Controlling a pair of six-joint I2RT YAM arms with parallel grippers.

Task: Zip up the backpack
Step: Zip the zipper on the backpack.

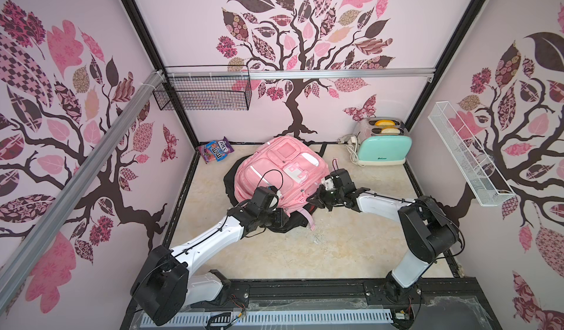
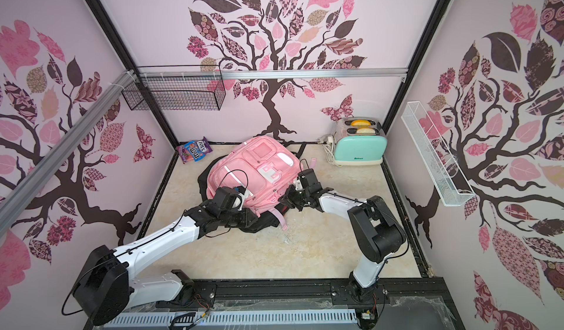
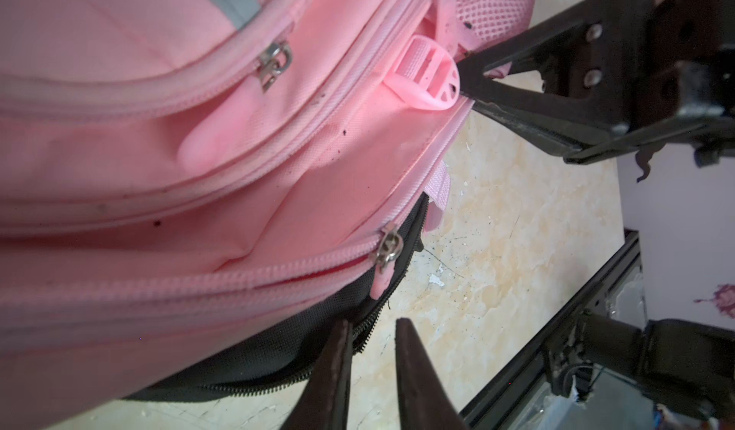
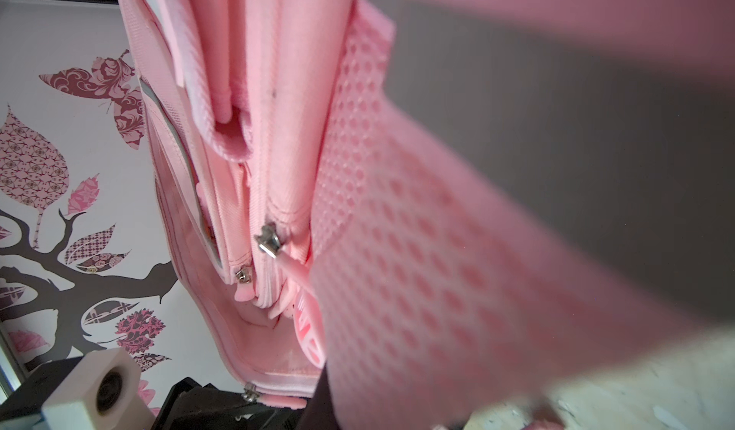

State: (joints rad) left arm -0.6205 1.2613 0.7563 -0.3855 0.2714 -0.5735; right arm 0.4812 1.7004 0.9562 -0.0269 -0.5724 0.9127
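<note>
The pink backpack [image 1: 274,169] lay mid-frame on the counter [image 1: 335,246] in both top views. It sat clear of the toaster [image 1: 383,146] to its right and the candy bag [image 1: 215,150] to its left, with bare surface below it. Only the left wrist view showed the left pincer [image 3: 374,322] released and empty, just short of a zipper slider [image 3: 387,247]. There the right pincer [image 3: 467,80] was clenched on the backpack's edge beside a buckle [image 3: 427,74].
</note>
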